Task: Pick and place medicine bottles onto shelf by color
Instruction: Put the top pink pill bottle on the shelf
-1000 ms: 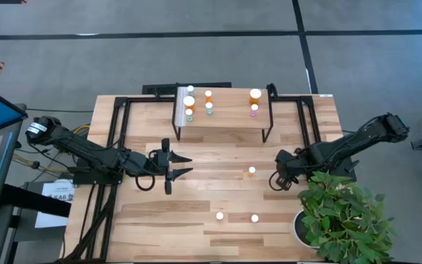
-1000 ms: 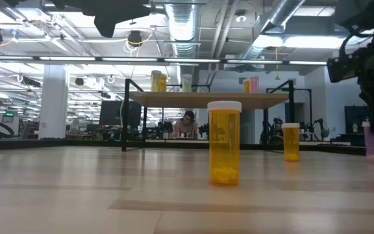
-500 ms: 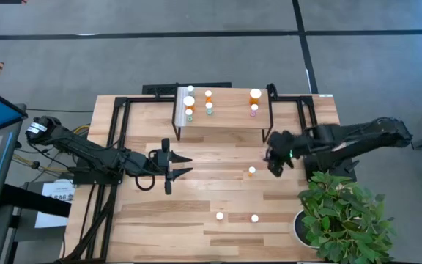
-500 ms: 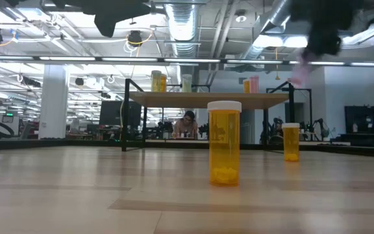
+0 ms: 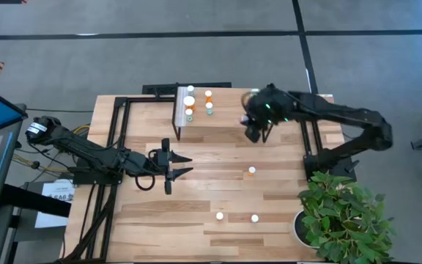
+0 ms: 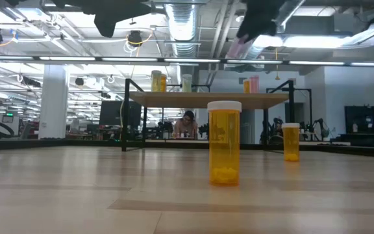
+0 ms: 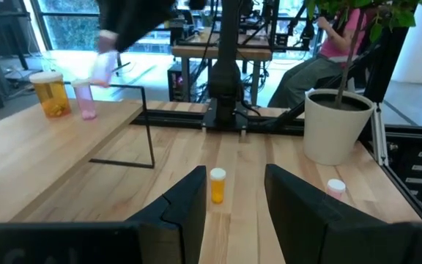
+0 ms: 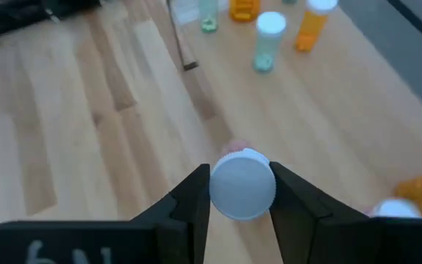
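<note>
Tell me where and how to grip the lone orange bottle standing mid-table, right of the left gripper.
Probably take the orange bottle by its cylindrical body just under the white cap, coming straight down from above with one finger on either side. It stands upright with bare tabletop all around. The right gripper is busy with a pink bottle; the open left gripper faces it.

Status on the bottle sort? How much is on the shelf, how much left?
Done: several bottles stand on the shelf, orange and green at one end, orange and pink at the other. In hand: the right pincer, over the shelf, grips a pink bottle. Left: three bottles on the table, two orange, one pink nearer the plant. The left pincer is open, idle.
</note>
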Motion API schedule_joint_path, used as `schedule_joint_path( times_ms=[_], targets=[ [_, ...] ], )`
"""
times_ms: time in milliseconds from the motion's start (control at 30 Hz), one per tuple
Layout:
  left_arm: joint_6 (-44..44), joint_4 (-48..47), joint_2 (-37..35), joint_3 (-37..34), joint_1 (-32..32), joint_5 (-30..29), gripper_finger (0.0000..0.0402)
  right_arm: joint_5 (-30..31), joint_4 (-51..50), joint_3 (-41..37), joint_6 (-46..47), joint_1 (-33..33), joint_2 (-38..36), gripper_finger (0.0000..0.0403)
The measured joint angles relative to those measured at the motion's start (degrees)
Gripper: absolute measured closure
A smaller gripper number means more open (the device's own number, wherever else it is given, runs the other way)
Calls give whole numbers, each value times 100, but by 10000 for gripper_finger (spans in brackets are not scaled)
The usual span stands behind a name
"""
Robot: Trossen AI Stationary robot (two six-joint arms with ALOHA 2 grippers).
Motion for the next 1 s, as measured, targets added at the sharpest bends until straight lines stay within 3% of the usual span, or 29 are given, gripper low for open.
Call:
schedule_joint_path(
  times_ms=[233,467,1000],
  targets=[
    [-1,-39,0,0,1,0,274,-373,-706,1363,-712,-939,1278,263],
    [1,-97,0,0,-1,1,274,-881,-1048,2213,-1086,-1753,2231,265],
    [46,-321,0,0,10,58,274,-1141,-1148,2505,-1291,-2221,3119,259]
  ],
)
